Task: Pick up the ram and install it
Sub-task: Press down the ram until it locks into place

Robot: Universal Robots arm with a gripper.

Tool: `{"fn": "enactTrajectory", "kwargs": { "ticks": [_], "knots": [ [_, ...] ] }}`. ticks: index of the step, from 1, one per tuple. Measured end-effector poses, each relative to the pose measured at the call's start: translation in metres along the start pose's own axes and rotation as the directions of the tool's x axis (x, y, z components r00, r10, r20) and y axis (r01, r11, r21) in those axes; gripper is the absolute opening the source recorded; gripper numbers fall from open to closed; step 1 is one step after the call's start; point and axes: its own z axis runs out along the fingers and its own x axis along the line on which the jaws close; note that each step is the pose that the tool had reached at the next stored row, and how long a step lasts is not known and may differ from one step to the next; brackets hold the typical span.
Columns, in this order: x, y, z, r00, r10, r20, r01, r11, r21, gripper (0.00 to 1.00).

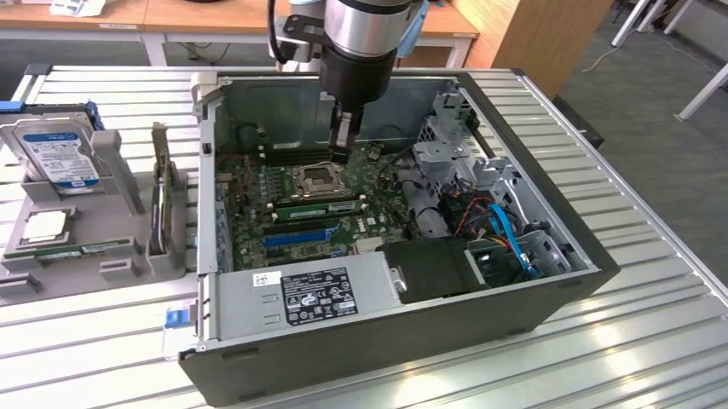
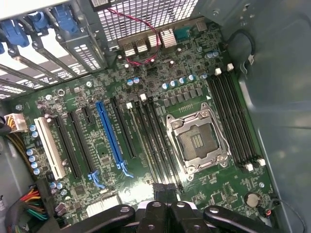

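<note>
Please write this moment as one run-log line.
gripper: shut | position: inside computer case, low over motherboard | nearest: processor socket

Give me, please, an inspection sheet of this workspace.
Surface: slatted metal table carrying an open computer case.
Job's things: ram, a narrow green stick lying in the grey fixture at the exterior view's left.
Clutter: hard drive and expansion card on that fixture.
Grippers: gripper shut, inside the case above the motherboard; any hold cannot be told.
Cables: blue cables inside the case.
Surroundings: wooden desks behind.

Matt grey metal case (image 1: 546, 319) (ribbed metal table (image 1: 637, 358) beneath), glossy green motherboard (image 2: 146, 145).
</note>
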Motion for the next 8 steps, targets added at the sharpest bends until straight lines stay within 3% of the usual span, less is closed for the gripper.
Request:
{"fn": "enactTrajectory", "kwargs": {
  "ticks": [8],
  "knots": [
    [0.0004, 0.0012, -0.0001, 0.9989, 0.048, 0.0004, -0.048, 0.9988, 0.0018, 0.1]
  ]
}}
